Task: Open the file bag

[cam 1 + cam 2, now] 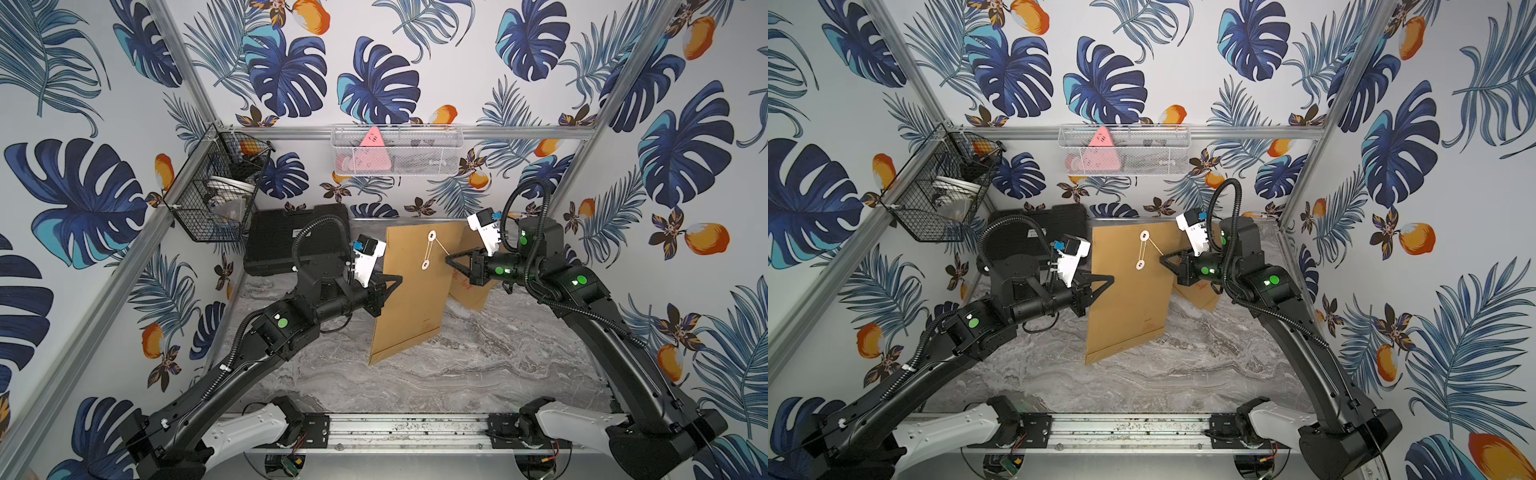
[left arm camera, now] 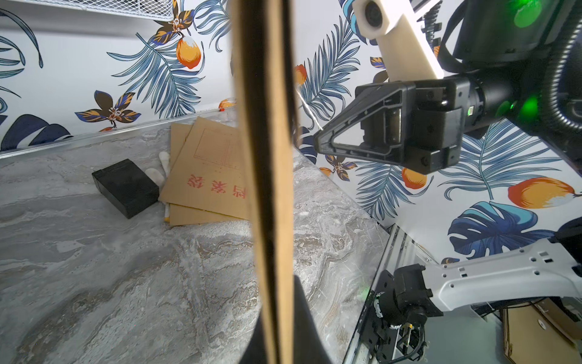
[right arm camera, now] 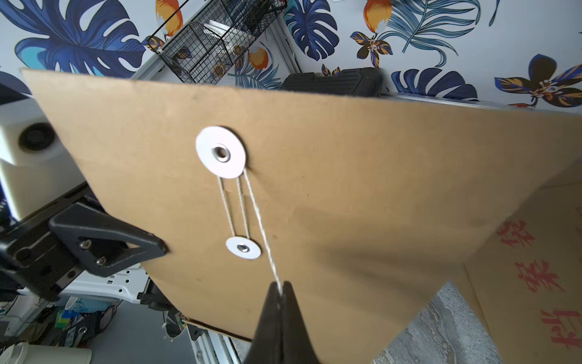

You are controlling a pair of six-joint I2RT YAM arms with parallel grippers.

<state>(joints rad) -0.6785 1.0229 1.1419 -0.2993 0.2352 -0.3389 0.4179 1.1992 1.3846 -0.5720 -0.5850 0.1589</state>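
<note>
The file bag (image 1: 411, 299) (image 1: 1129, 299) is a brown kraft envelope held upright over the marble table. My left gripper (image 1: 397, 278) (image 2: 277, 315) is shut on its left edge, which the left wrist view shows edge-on. Two white discs, an upper disc (image 3: 220, 152) and a lower disc (image 3: 243, 248), sit on the bag's face with a white string (image 3: 261, 227) looped between them. The string's free end runs taut to my right gripper (image 1: 448, 259) (image 3: 281, 290), which is shut on it a little off the bag's face.
More brown file bags (image 1: 473, 291) (image 2: 208, 179) lie flat at the back right beside a small black box (image 2: 126, 187). A black case (image 1: 291, 241) stands at the back left. A black wire basket (image 1: 220, 187) and a white mesh basket (image 1: 395, 151) hang on the walls.
</note>
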